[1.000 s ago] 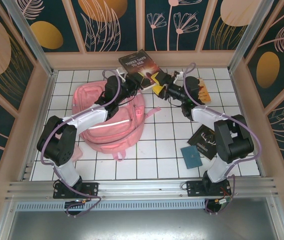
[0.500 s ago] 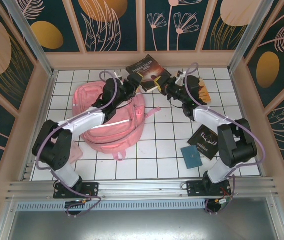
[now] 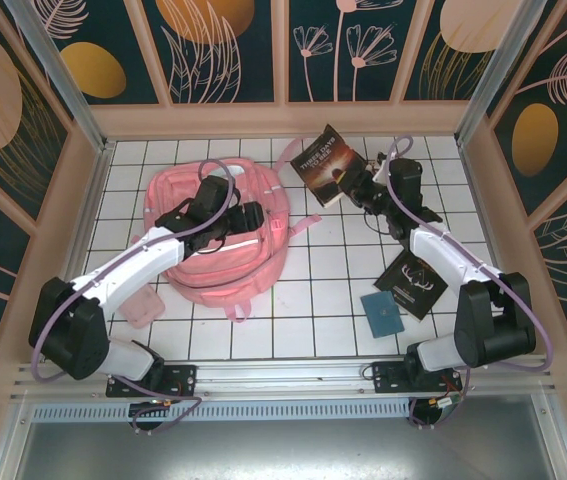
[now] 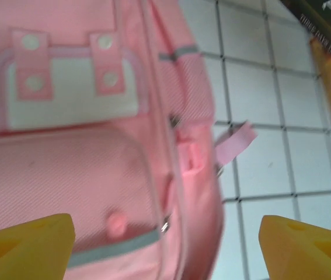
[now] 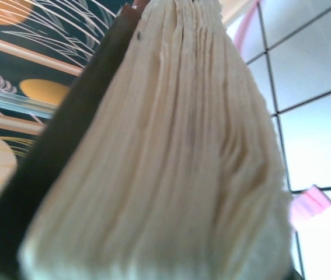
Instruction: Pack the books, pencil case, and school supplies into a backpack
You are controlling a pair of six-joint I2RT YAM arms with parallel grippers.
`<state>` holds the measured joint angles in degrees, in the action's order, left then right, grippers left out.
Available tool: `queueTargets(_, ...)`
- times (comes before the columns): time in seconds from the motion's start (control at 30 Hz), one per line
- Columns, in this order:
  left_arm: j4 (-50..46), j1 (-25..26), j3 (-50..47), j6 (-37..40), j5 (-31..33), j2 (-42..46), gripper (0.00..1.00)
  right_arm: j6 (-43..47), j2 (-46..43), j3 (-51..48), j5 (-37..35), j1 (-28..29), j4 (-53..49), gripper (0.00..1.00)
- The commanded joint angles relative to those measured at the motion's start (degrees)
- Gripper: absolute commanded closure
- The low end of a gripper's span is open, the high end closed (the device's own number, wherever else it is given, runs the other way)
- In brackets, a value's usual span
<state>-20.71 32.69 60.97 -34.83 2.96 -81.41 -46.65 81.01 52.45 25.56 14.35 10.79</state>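
One dark brown book (image 3: 323,160) clenched in right fingers (image 3: 361,186), left fingers (image 4: 25,248) spread above pink backpack (image 3: 168,195)

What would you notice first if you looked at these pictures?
The big pink backpack lying on the left half of the white tiled table catches the eye first, with the left gripper open just above it. Next comes the dark brown book titled Three Days to See, gripped by the right gripper near the back wall.

Lab rig: aluminium rails (image 3: 283,375), tiled table (image 3: 323,290)
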Motion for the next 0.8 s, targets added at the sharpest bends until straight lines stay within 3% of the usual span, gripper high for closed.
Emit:
queueTargets(0.0, -14.1, 1.3, 4.9, 14.7, 3.9, 3.3, 0.14, 3.5, -3.2, -0.5, -0.2, -0.8, 1.1, 0.88)
queueTargets(0.17, -23.1, 3.4, 10.1, 22.8, 7.3, -1.0, 0.14, 3.0, -3.2, -0.6, -0.1, -0.9, 1.3, 0.88)
queueTargets(0.3, -27.4, 3.9, 11.4, 23.9, 8.9, -6.2, 0.15, 3.0, -3.4, -0.6, 0.1, -0.8, 1.1, 0.88)
queueTargets(0.4, -25.5, 3.9, 10.4, 22.4, 7.9, -8.8, 0.14, 3.3, -4.0, -0.8, -0.5, -0.9, 0.7, 0.88)
queueTargets(0.63, -12.3, 3.9, 9.1, 15.5, -8.8, -16.0, 0.13, 3.6, -4.6, -0.9, -1.0, -1.0, 0.1, 0.88)
queueTargets(0.77, -6.0, 3.9, 8.5, 10.0, -14.2, -20.7, 0.15, 3.7, -5.6, -1.2, -1.4, -1.6, -0.4, 0.88)
